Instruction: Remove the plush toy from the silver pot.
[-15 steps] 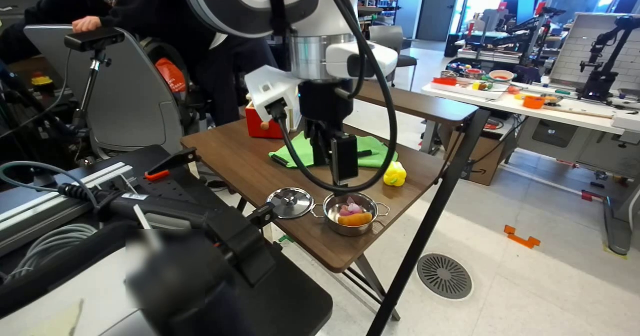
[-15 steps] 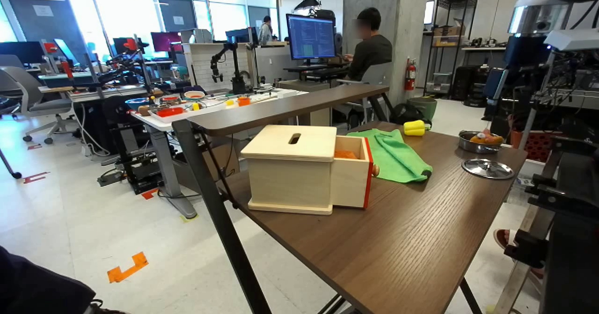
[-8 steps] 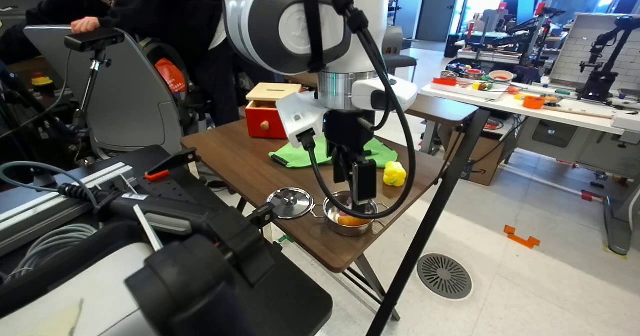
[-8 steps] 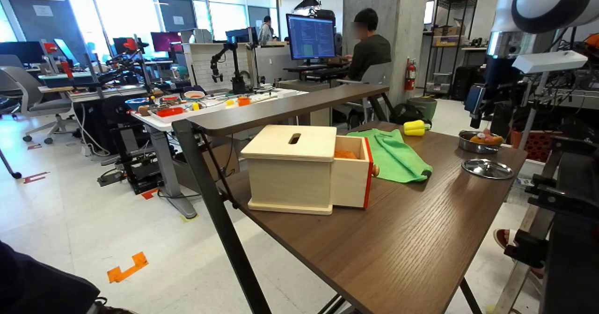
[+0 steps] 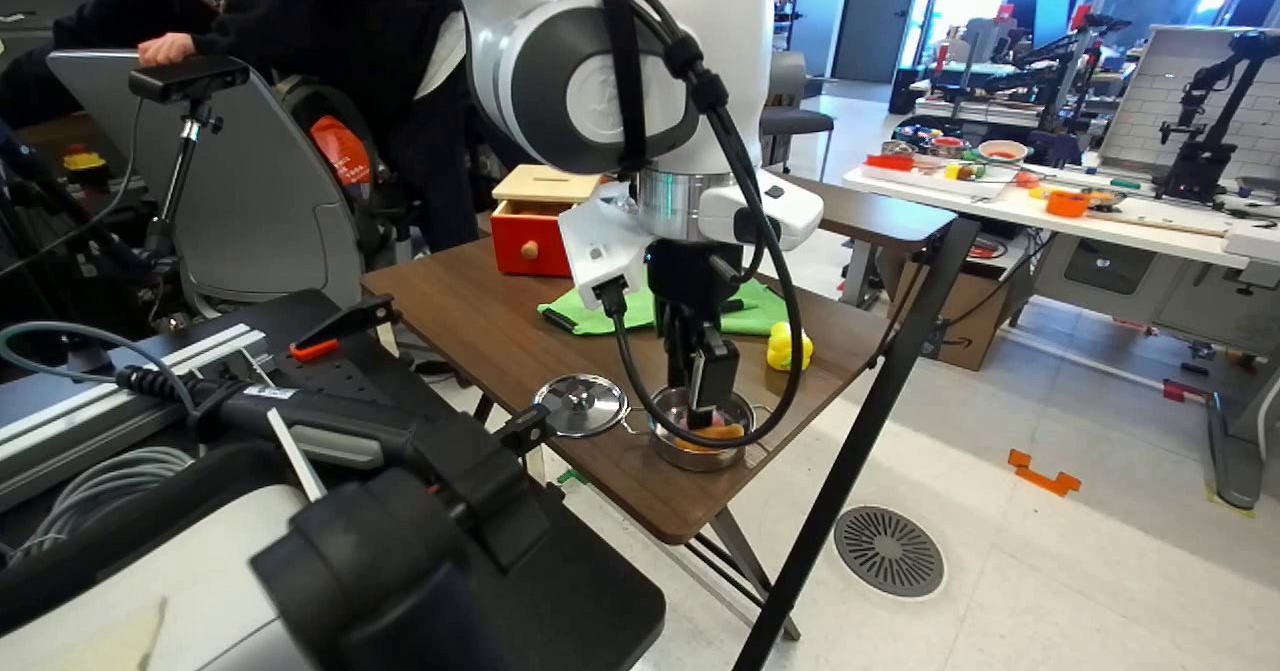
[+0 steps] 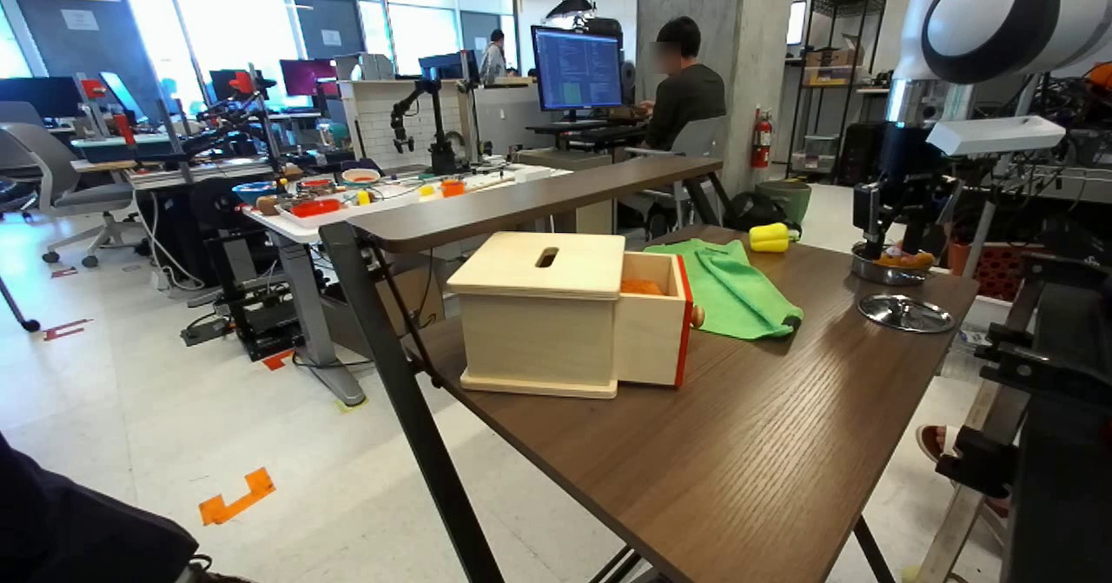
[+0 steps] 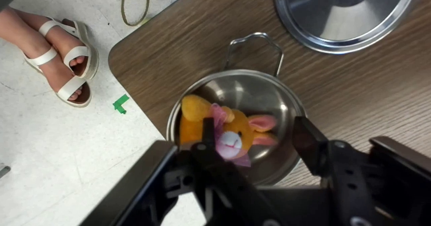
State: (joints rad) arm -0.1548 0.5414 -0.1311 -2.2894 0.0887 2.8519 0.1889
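The plush toy (image 7: pixel 244 128) is a small orange rabbit with pink-lined ears, a white muzzle and a pink ribbon. It lies on its side in the silver pot (image 7: pixel 242 72), towards one side of it. In both exterior views the toy (image 5: pixel 722 432) (image 6: pixel 910 260) shows partly above the pot (image 5: pixel 700 459) (image 6: pixel 886 274). My gripper (image 7: pixel 254 126) is open and points down over the pot. In the wrist view one finger covers part of the toy's body, and the other lies over the opposite rim. In both exterior views the fingertips (image 5: pixel 694 406) (image 6: pixel 892 248) are at the pot's opening. Contact cannot be told.
A silver lid (image 5: pixel 581 406) lies beside the pot near the table edge. A green cloth (image 6: pixel 738 292), a small yellow object (image 6: pixel 769 237) and a wooden box (image 6: pixel 539 331) with its drawer open stand farther along the table. A person's sandalled feet (image 7: pixel 50 51) show beside the table.
My gripper has come down to the pot's opening and the wrist has turned a little. Its two fingers now show apart. The pot and lid have not moved.
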